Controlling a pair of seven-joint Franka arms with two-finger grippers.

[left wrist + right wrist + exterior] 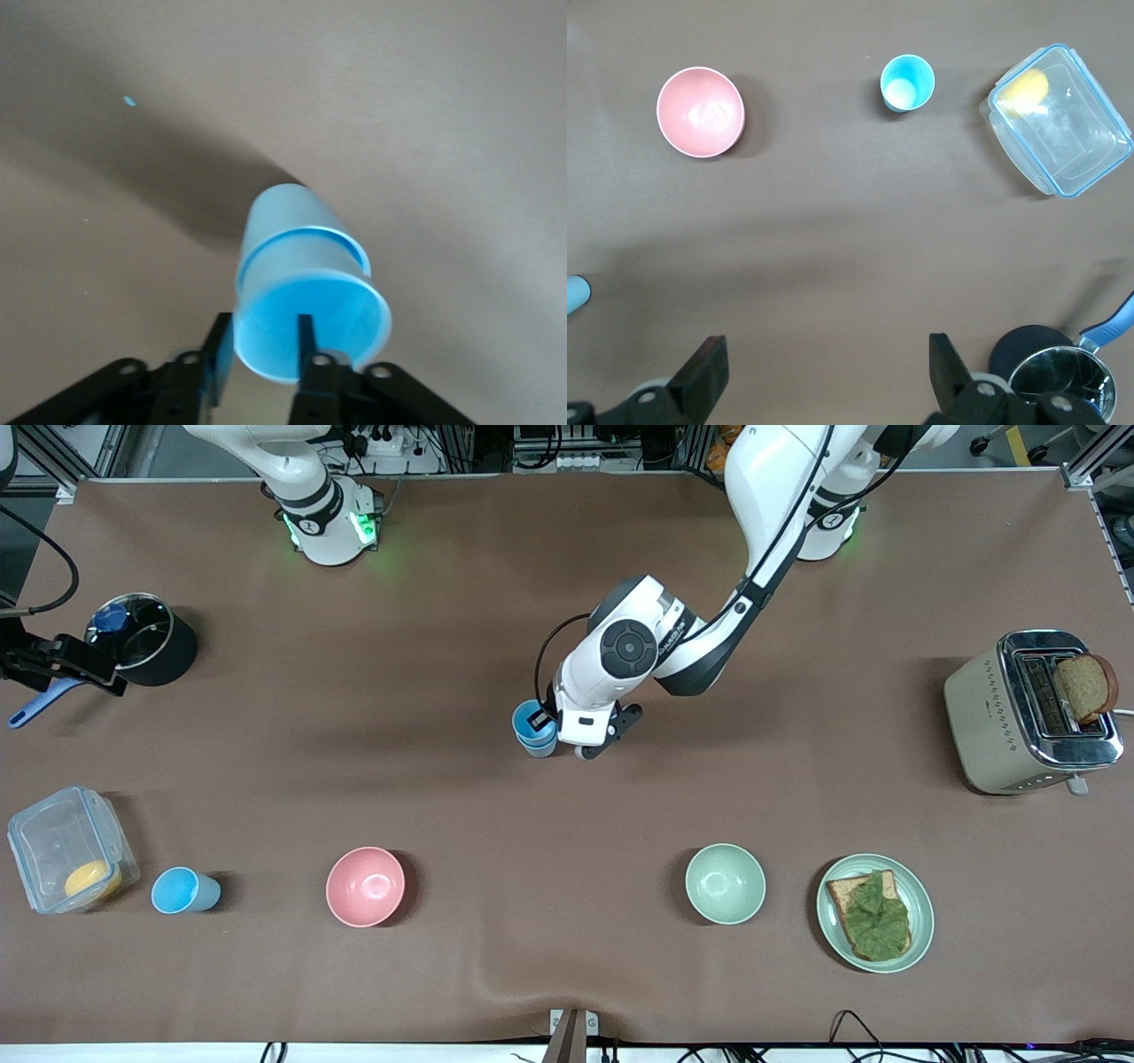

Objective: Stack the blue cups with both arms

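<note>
Two blue cups (536, 735) stand nested on the mat at mid-table, the brighter one inside the paler one (301, 257). My left gripper (542, 726) is down at their rim (263, 332). One finger is outside the wall and one finger (306, 341) is inside, with a gap between the inner finger and the wall, so the gripper is open. Another blue cup (182, 890) stands alone near the front camera at the right arm's end, also in the right wrist view (907, 81). My right gripper (89, 675) is open and empty (824, 372), up over the mat beside a black pot.
Black pot with glass lid (146, 638) and blue handle (35, 704). Clear lidded box with a yellow item (71, 850). Pink bowl (365, 886), pale green bowl (725, 883), plate with toast and lettuce (875, 912), toaster (1032, 713).
</note>
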